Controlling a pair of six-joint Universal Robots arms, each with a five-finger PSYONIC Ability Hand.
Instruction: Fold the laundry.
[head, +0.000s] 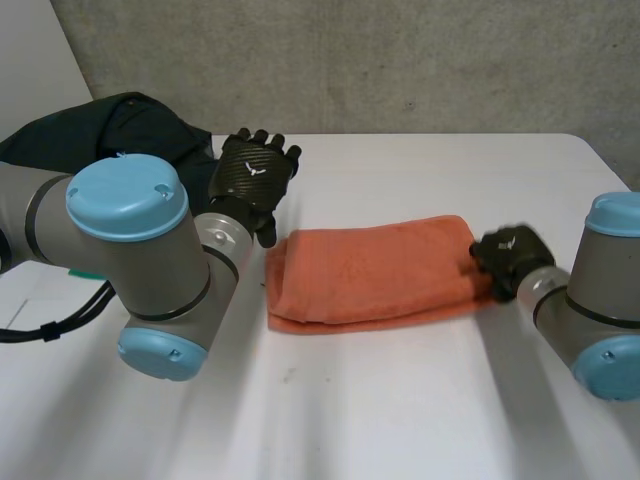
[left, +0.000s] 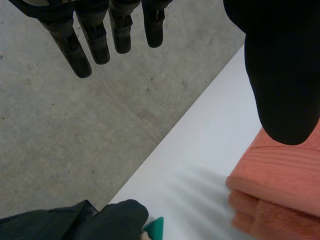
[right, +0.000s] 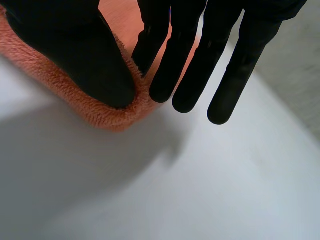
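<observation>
Folding partly done: orange towel (head: 370, 272) folded on bench (head: 400, 420); dark garment (head: 130, 120) heaped, untouched.
Left hand (head: 255, 172) fingers (left: 97, 47) straight, empty; right hand (head: 510, 252) fingers (right: 197, 75) closed, thumb on towel corner.

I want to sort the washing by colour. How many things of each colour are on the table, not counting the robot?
Orange: 1, the folded towel
Dark: 1, the heap of clothing
Teal: 1, a small piece peeking out beside the heap; what it is cannot be told
Total: 3
</observation>
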